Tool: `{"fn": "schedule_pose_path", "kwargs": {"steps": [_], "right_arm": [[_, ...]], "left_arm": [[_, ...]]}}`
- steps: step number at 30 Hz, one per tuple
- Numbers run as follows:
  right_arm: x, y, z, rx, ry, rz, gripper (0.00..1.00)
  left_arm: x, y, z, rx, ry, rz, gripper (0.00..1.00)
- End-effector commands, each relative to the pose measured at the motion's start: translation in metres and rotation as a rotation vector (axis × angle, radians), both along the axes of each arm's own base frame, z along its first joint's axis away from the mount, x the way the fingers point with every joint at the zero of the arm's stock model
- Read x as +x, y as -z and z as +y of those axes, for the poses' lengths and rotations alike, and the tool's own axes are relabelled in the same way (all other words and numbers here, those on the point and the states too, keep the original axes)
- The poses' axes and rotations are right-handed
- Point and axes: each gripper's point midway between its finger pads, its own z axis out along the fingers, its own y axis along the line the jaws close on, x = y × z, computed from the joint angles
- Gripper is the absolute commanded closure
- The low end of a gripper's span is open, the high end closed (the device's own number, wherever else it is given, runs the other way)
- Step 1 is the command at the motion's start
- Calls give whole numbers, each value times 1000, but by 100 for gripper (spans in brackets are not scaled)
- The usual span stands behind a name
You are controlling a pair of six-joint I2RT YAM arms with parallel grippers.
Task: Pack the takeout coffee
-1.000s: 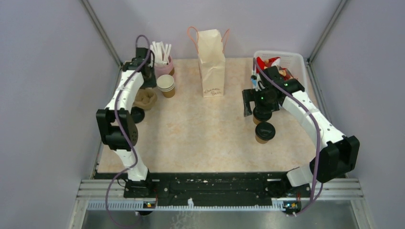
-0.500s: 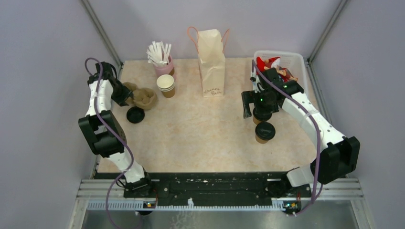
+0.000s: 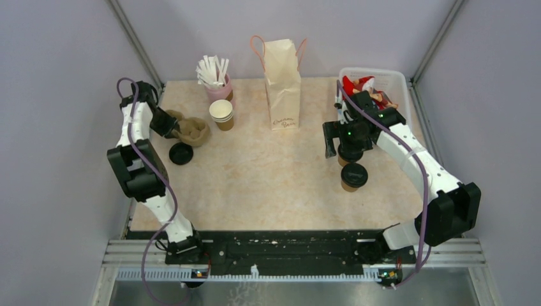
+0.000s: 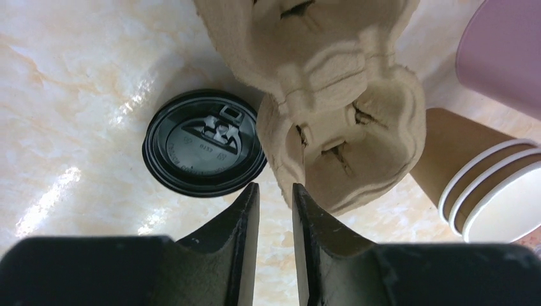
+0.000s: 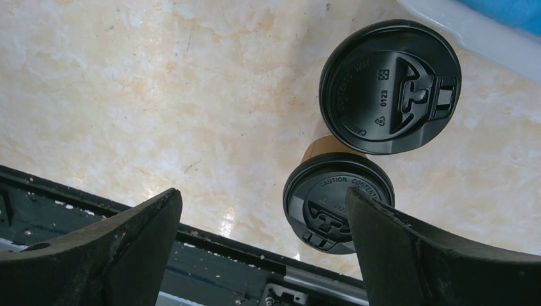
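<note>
Two takeout coffee cups with black lids stand right of centre: one (image 3: 349,155) partly under my right gripper (image 3: 342,136), the other (image 3: 353,176) nearer the front. In the right wrist view both lids show, the far cup (image 5: 389,86) and the near cup (image 5: 332,201); my right gripper (image 5: 261,194) hangs wide open above them, holding nothing. The tall paper bag (image 3: 282,86) stands upright at the back centre. My left gripper (image 3: 167,122) sits low at the left edge; its jaws (image 4: 275,191) stand a narrow gap apart, empty, just short of a pulp cup carrier (image 4: 344,134).
A loose black lid (image 3: 181,153) lies by the pulp carrier (image 3: 192,131). Stacked lidless cups (image 3: 222,113) and a pink cup of straws (image 3: 217,80) stand behind it. A white bin (image 3: 383,80) of packets sits back right. Grey walls close in on both sides.
My left arm moved a short way towards the left edge, and its gripper now faces the carrier with narrower jaws. The right arm has not moved.
</note>
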Motion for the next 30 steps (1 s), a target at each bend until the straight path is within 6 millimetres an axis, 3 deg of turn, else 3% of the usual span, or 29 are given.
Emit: {"fn": "schedule_pose_path", "kwargs": {"steps": [1, 17, 30], "right_arm": [[6, -11, 4, 6, -19, -57, 1], [7, -11, 2, -6, -15, -61, 1], [9, -10, 1, -13, -12, -62, 1]], "left_arm": [[13, -4, 8, 22, -1, -19, 69], [21, 14, 7, 25, 29, 9, 68], [37, 13, 8, 41, 59, -14, 67]]}}
